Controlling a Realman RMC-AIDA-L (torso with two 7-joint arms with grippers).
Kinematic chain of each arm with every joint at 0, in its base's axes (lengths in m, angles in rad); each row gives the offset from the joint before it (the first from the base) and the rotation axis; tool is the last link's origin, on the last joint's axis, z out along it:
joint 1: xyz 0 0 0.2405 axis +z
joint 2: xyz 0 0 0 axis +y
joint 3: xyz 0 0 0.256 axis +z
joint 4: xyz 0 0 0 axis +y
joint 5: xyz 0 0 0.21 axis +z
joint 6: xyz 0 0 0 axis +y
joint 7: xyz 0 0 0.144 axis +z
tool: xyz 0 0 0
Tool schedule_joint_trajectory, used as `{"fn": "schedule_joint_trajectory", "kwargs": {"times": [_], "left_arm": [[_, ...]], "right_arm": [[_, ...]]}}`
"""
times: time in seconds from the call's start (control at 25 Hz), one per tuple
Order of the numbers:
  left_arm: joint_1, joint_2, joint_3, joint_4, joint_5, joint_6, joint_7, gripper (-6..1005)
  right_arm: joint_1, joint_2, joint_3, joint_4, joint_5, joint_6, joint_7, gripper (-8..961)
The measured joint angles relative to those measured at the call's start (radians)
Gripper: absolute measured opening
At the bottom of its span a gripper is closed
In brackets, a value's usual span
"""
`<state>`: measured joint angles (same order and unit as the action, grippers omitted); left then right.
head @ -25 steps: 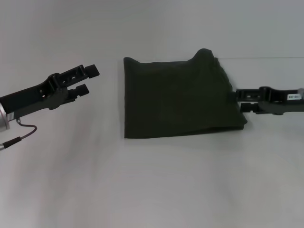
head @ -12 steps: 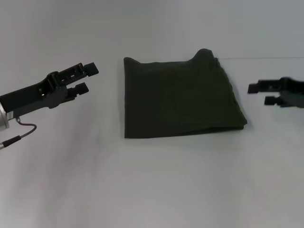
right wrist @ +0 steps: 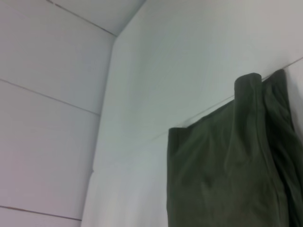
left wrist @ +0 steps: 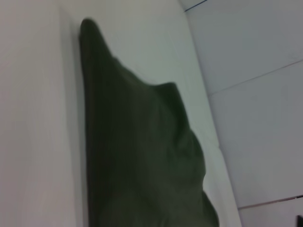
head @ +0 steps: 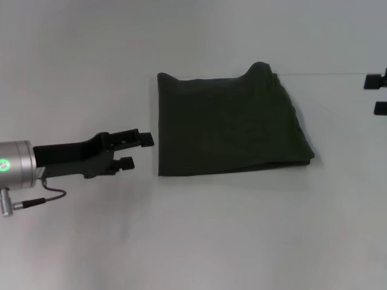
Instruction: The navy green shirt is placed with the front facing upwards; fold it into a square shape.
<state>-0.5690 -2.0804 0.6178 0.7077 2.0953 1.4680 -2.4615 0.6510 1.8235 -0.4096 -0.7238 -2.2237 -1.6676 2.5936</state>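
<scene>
Shirt [head: 230,124] folded on tabletop [head: 193,241]. Left gripper [head: 136,150] released beside its near edge; snagging could undo layers. Right gripper [head: 376,93] released, well apart.

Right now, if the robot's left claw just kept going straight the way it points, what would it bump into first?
Most likely the navy green shirt: the left gripper, open, points at its near left edge, with only bare table between. Its height is unclear.

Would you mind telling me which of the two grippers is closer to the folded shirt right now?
The left gripper: its open jaws sit just off the navy green shirt, beside its near left corner. The right gripper is at the head view's far right edge, well clear.
</scene>
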Motion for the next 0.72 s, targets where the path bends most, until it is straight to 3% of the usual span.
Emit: {"fn": "schedule_joint_trajectory", "kwargs": {"times": [0.16,0.32,0.72], "left_arm": [[-0.005,-0.006,0.025,-0.052,0.002,-0.046,-0.031,949],[-0.035,-0.008,0.035,-0.144,0.003,-0.116,-0.033,950],[-0.086,-0.04,0.021,-0.273,-0.011,-0.32,-0.045,949]], "right_arm": [[0.004,-0.021,0.017,-0.022,0.0,-0.032,0.04,858],[0.007,-0.022,0.018,-0.038,0.002,-0.033,0.049,858],[0.004,-0.022,0.02,-0.038,0.032,-0.032,0.043,858]]}}
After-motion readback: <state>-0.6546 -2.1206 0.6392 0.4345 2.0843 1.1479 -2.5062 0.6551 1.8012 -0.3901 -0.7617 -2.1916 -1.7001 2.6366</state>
